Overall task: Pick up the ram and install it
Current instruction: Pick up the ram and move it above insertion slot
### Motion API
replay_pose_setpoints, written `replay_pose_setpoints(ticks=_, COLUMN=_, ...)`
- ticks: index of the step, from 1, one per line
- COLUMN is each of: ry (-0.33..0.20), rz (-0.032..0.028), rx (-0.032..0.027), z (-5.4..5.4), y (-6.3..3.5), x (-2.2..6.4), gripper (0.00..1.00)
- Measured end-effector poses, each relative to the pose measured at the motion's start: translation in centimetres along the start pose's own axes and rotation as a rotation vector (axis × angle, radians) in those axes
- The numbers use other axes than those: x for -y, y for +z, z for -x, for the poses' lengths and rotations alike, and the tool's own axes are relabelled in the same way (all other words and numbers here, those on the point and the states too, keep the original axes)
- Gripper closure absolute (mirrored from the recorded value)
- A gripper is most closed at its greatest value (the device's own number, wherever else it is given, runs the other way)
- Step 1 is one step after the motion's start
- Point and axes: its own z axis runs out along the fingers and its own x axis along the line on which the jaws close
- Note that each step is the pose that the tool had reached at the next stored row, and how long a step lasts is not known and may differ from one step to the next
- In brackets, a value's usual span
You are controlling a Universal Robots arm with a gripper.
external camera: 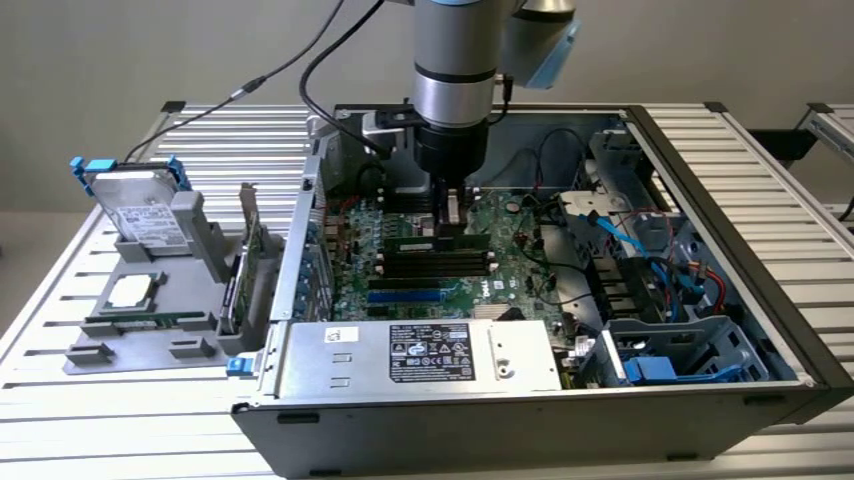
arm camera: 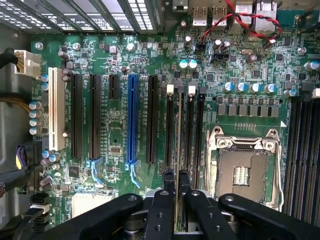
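Ram (arm camera: 179, 130) is pinched edge-on btwn the gripper (arm camera: 176, 192) fingers, jaws closed on it, just beside the CPU socket (arm camera: 243, 172). It runs along the black memory slots (arm camera: 200, 130) next to that socket; can't tell if it's seated. Arm (external camera: 461, 60) stands vertical w/ the wrist pointing straight down into the PC case (external camera: 534, 420), over the mobo (arm camera: 120, 125) near the socket.

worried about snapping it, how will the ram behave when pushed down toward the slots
Probably stiff, not floppy: the ram stands straight, edge-on, in the gripper. Likely light, being a thin board. Pushed off-line, it may tilt or crack, as only its thin edge would meet the memory slots.
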Motion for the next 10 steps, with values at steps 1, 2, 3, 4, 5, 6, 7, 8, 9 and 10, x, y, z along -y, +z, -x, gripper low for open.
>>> replay_pose_setpoints(ticks=1, ry=0.0, rz=0.002, rx=-0.0001, z=0.0, y=0.0, x=0.15, gripper=0.86)
replay_pose_setpoints(ticks=2, ry=0.0, rz=0.0044, rx=0.0001, z=0.0, y=0.0, x=0.32, gripper=0.86)
replay_pose_setpoints(ticks=3, ry=-0.001, rz=0.0079, rx=0.0001, z=-0.01, y=0.0, x=0.52, gripper=0.86)
replay_pose_setpoints(ticks=4, ry=-0.001, rz=0.011, rx=0.0, z=-0.01, y=-0.01, x=0.58, gripper=0.86)
replay_pose_setpoints(ticks=5, ry=-0.001, rz=0.0124, rx=-0.0002, z=-0.02, y=-0.01, x=0.59, gripper=0.86)
replay_pose_setpoints(ticks=6, ry=-0.001, rz=0.0135, rx=-0.0002, z=-0.02, y=-0.01, x=0.59, gripper=0.86)
replay_pose_setpoints(ticks=7, ry=-0.001, rz=0.0152, rx=0.0001, z=-0.01, y=-0.01, x=0.59, gripper=0.86)
replay_pose_setpoints(ticks=8, ry=-0.001, rz=0.0151, rx=0.0001, z=-0.01, y=0.0, x=0.59, gripper=0.86)
replay_pose_setpoints(ticks=9, ry=-0.001, rz=0.0151, rx=0.0002, z=-0.01, y=0.0, x=0.6, gripper=0.86)
replay_pose_setpoints(ticks=10, ry=-0.001, rz=0.0151, rx=0.0002, z=-0.01, y=0.0, x=0.6, gripper=0.86)
